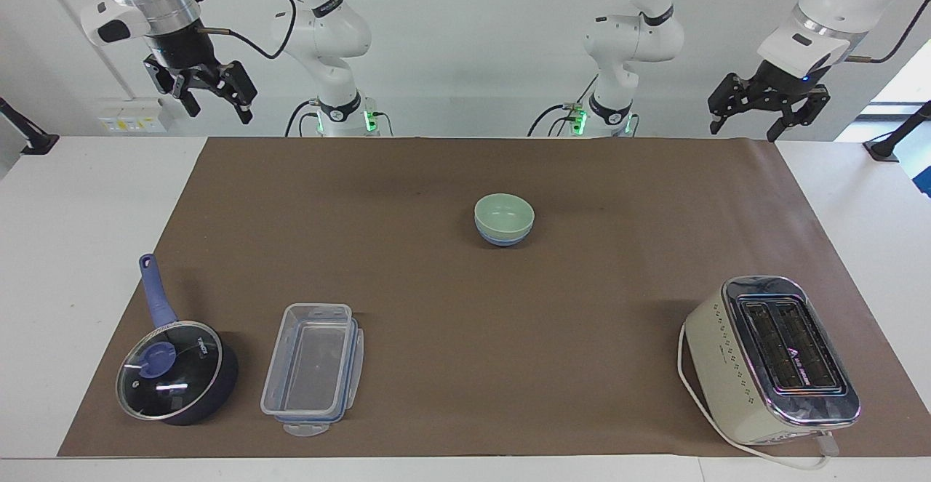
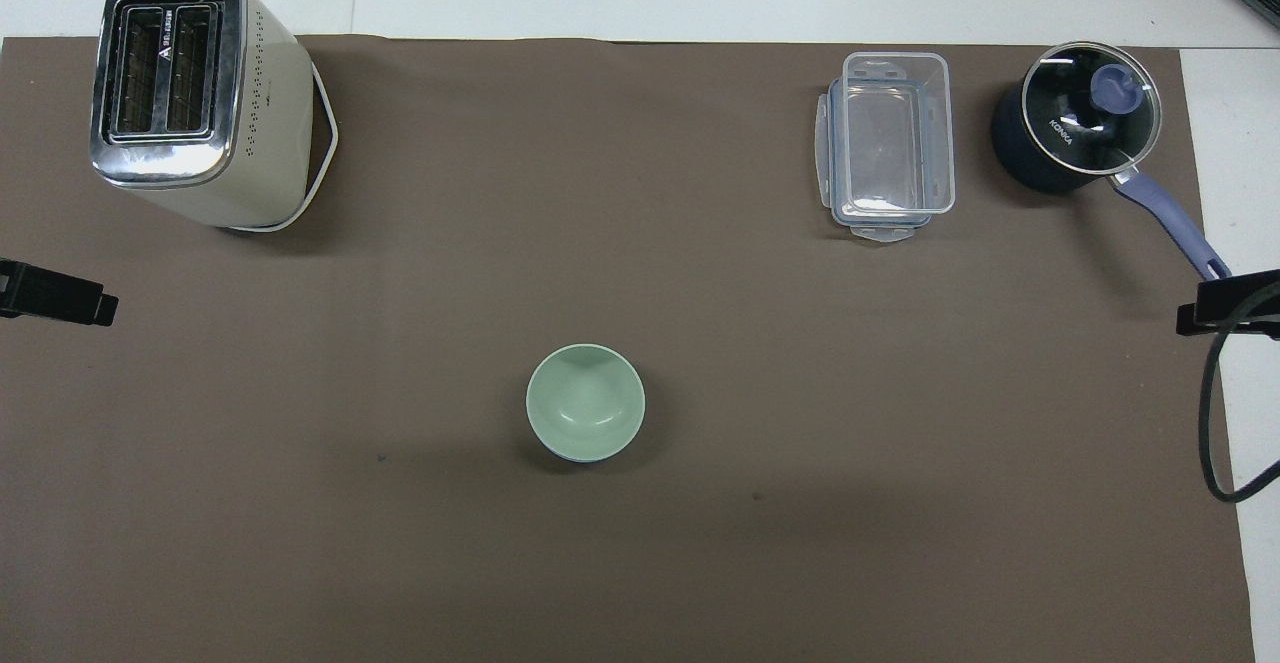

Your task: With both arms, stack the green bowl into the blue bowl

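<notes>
The pale green bowl point(image 1: 503, 212) sits nested inside the periwinkle-blue bowl point(image 1: 502, 238) near the middle of the brown mat; from above the green bowl point(image 2: 585, 401) hides nearly all of the blue one. My right gripper point(image 1: 217, 109) hangs open and empty, high over the table edge at the right arm's end. At the left arm's end my left gripper point(image 1: 745, 130) is also open and empty, raised above the mat's corner. Neither gripper touches the bowls.
A cream toaster point(image 1: 771, 358) with its cord stands at the mat's corner farthest from the robots, at the left arm's end. A clear plastic container point(image 1: 313, 366) and a dark blue lidded saucepan point(image 1: 174, 374) sit toward the right arm's end.
</notes>
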You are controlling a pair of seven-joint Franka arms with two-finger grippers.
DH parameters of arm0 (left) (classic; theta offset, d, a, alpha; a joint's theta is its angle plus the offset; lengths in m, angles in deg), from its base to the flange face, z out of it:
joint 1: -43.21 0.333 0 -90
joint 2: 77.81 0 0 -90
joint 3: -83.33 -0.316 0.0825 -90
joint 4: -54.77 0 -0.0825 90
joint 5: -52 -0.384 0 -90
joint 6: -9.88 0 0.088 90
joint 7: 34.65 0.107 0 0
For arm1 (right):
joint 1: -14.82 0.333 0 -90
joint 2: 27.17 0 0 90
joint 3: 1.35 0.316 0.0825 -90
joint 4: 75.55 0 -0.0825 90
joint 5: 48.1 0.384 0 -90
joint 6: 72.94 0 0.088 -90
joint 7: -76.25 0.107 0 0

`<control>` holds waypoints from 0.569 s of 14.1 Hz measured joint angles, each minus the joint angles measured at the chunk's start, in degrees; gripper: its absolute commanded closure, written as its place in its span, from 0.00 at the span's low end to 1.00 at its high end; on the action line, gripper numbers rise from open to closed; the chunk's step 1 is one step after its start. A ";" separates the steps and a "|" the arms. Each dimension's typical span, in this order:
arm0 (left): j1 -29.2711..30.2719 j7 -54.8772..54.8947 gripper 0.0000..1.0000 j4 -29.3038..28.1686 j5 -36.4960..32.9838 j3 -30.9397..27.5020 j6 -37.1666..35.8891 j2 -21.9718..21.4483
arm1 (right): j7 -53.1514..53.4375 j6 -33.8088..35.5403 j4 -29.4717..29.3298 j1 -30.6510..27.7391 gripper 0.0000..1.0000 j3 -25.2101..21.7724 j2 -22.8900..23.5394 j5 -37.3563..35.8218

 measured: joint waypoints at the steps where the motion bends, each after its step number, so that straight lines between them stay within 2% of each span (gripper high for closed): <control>1: 0.00 0.00 0.00 0.00 0.00 0.00 0.00 0.00 | -0.01 0.19 0.00 0.68 0.00 -0.63 0.00 0.00; 4: 0.00 0.00 0.00 0.00 0.00 0.00 0.00 0.00 | -0.01 0.21 0.00 4.39 0.00 -4.06 0.00 -0.01; 8: 0.00 0.00 0.00 0.00 0.00 0.00 0.00 0.00 | -0.01 0.21 0.00 5.63 0.00 -4.78 0.00 -0.36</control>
